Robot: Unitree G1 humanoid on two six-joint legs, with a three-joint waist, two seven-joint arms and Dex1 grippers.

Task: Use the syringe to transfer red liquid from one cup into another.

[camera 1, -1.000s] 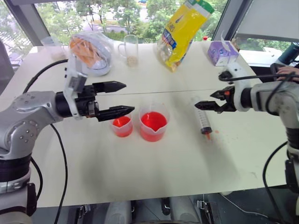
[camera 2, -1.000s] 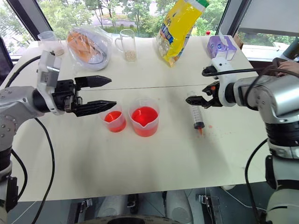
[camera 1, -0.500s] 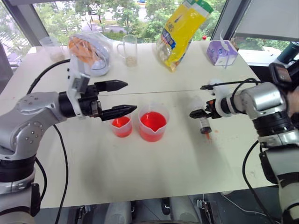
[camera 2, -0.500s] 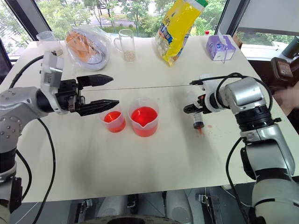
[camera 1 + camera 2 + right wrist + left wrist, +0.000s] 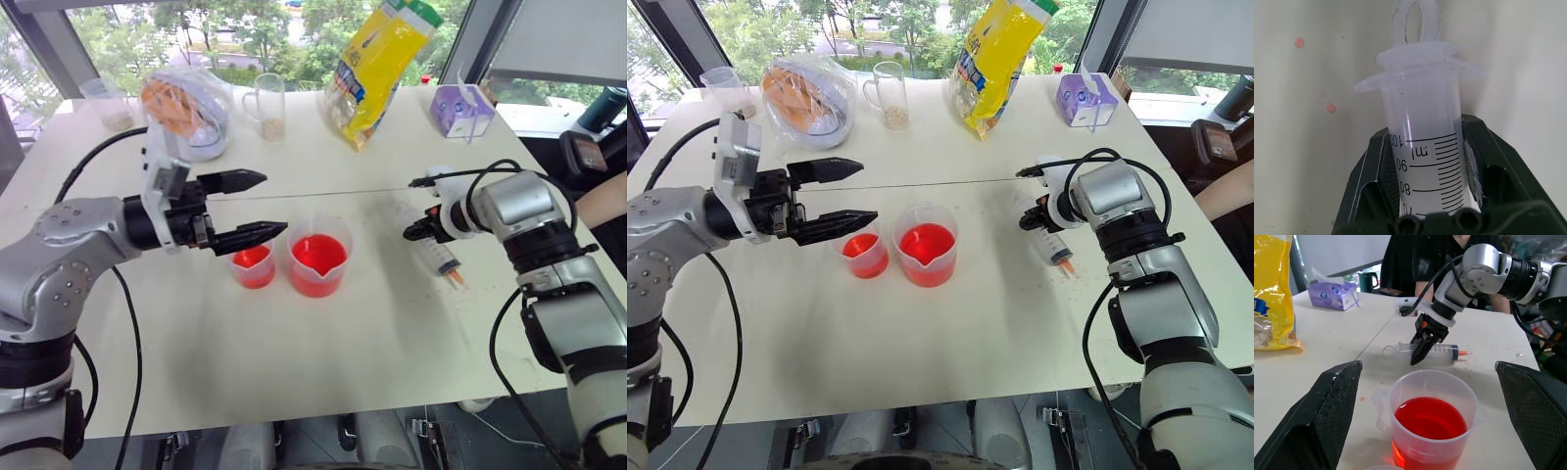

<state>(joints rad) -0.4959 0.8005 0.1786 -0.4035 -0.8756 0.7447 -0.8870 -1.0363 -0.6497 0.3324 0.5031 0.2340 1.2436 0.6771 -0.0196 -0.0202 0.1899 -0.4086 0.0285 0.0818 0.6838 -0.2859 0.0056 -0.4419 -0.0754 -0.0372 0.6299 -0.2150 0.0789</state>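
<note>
With the syringe [image 5: 1422, 147] lying flat on the desk [image 5: 343, 372], we have brought our right gripper [image 5: 1418, 350] down over its barrel near the plunger flange, and its jaws are closed on the syringe. We judge that grip leaves the orange tip free for dipping. Near the middle of the desk stand the beaker [image 5: 319, 257] and, just to its left, the small cup [image 5: 254, 264], both holding red liquid [image 5: 318, 257]. Our left gripper [image 5: 257, 207] hovers high above the desk with jaws wide open and holding nothing, likely ready to steady a cup. Red drops [image 5: 1299, 42] speckle the desk by the syringe. Farther back sit a glass mug [image 5: 271, 103], a yellow bag [image 5: 384, 59] and a purple box [image 5: 462, 110].
</note>
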